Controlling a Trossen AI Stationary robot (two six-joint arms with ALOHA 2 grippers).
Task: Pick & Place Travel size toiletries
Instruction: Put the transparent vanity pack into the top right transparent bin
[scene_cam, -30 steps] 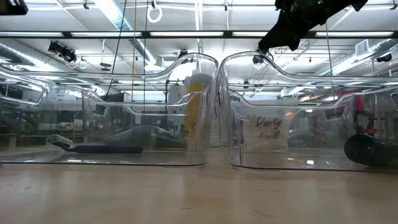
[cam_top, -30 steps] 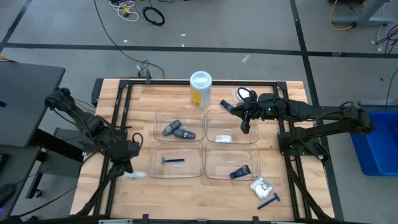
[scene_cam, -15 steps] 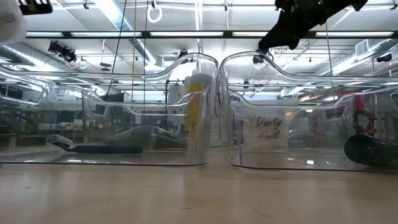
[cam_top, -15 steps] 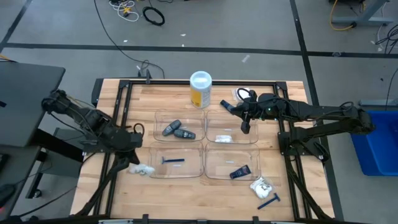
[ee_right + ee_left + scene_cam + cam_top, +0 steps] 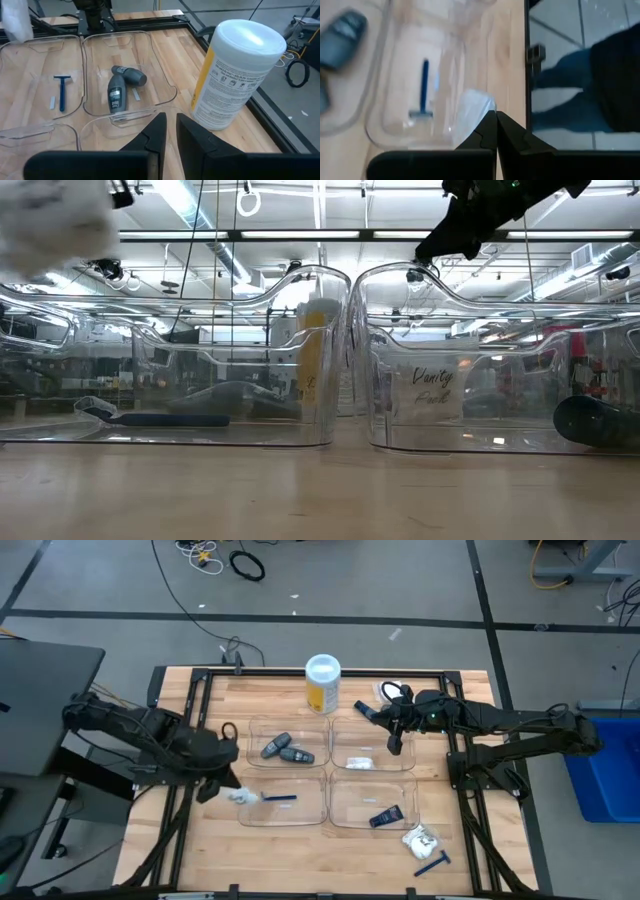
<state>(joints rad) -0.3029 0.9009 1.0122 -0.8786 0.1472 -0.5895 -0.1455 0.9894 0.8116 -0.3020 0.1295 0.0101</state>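
Note:
My left gripper (image 5: 231, 790) is shut on a white crinkly packet (image 5: 241, 797) at the left rim of the near-left clear tray (image 5: 250, 819). In the low view the packet (image 5: 50, 225) shows as a white blur high up. A blue razor (image 5: 278, 798) lies in that tray. Two grey sticks (image 5: 285, 750) lie in the far-left tray, a packet (image 5: 360, 761) in the far-right one, and a dark blue tube (image 5: 385, 816) in the near-right one. My right gripper (image 5: 394, 747) hangs over the far-right tray with a narrow gap and nothing between its fingers. My left gripper pinches the packet by one edge (image 5: 486, 106) between its two fingertips. The fingers slant down toward the table's right. The packet sticks out past the fingertips, lifted clear of the table, above the near-left tray's left end.
A tall yellow canister with a white lid (image 5: 322, 685) stands behind the trays. On the bare wood at the near right lie a loose white packet (image 5: 420, 838) and a blue razor (image 5: 432, 864). A black frame (image 5: 190, 720) runs along the table's edges.
My left gripper has swung toward the table's right and a little toward the far edge, rising slightly and turning, with the packet still held. The packet has gone from left of the near-left tray to that tray's left rim. My right arm has kept still.

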